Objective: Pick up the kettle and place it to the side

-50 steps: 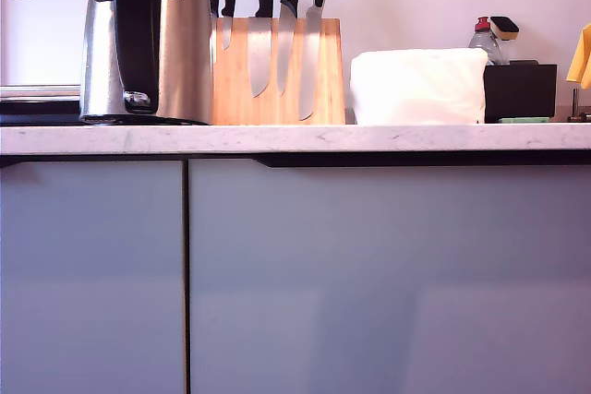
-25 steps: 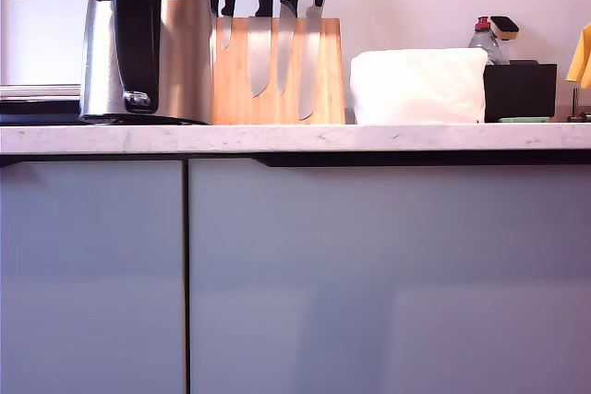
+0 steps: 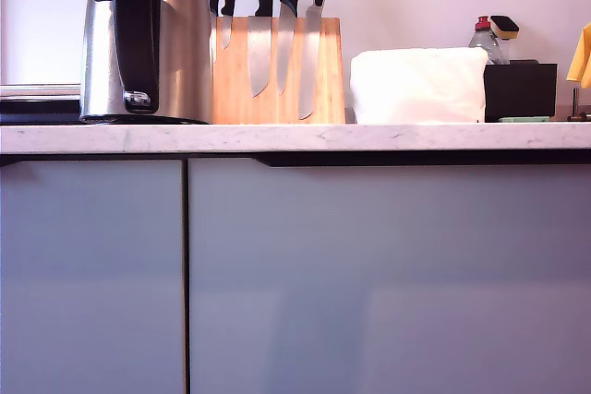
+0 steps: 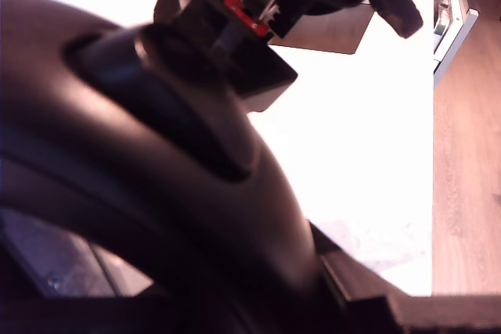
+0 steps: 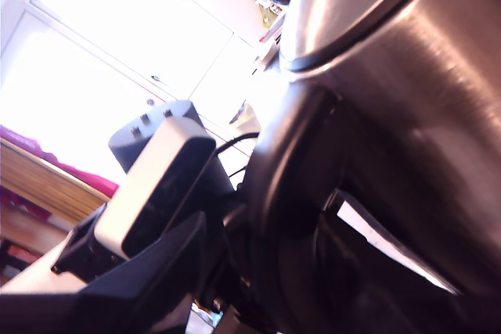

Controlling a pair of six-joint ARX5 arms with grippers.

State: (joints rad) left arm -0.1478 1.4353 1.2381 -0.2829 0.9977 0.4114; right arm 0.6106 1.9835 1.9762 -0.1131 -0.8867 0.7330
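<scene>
Both grippers crowd the kettle (image 3: 175, 43) at the exterior view's left, on the counter (image 3: 295, 138) beside the knife block (image 3: 277, 71); my first gripper sits over its black handle (image 4: 156, 154), likely for lifting; grip state unclear on either.

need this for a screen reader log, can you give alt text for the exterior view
A tall steel kettle with a black handle stands on a white counter at the exterior view's left, dark arm parts crowding its top. Beside it is a wooden knife block, then a white folded cloth and a black box; grey cabinet doors fill the lower half.
</scene>
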